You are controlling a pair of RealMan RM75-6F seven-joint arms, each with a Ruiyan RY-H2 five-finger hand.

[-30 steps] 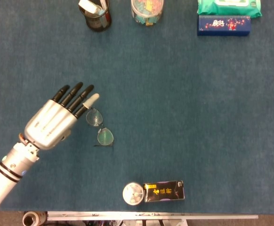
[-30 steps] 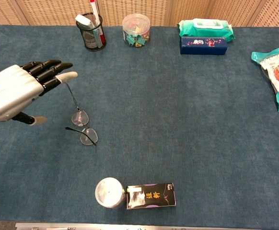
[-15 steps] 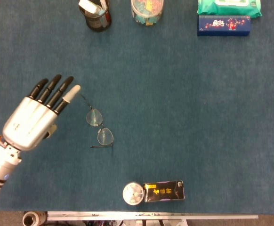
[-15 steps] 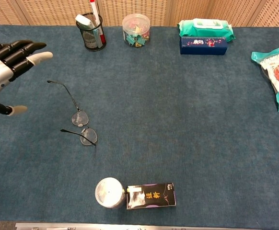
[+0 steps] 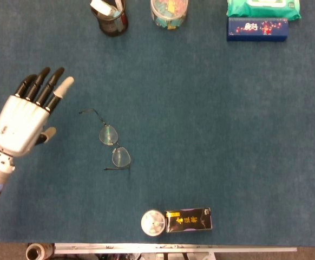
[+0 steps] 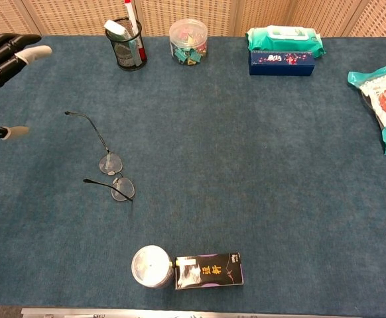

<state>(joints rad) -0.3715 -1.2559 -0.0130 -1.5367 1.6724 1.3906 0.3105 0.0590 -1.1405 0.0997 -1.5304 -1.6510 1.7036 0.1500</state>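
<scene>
Blue table mat (image 5: 211, 119), left hand (image 5: 22, 119) drawn further left of glasses (image 5: 113, 145), fingers spread, seemingly empty.

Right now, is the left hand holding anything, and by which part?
Nothing. The left hand is open with fingers apart, clear of the glasses lying on the table.

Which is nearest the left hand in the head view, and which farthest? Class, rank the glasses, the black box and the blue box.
1. Glasses: lying just right of the left hand, not touching it.
2. Black box: near the front edge, beside a round tin.
3. Blue box: far corner, at the back right.
</scene>
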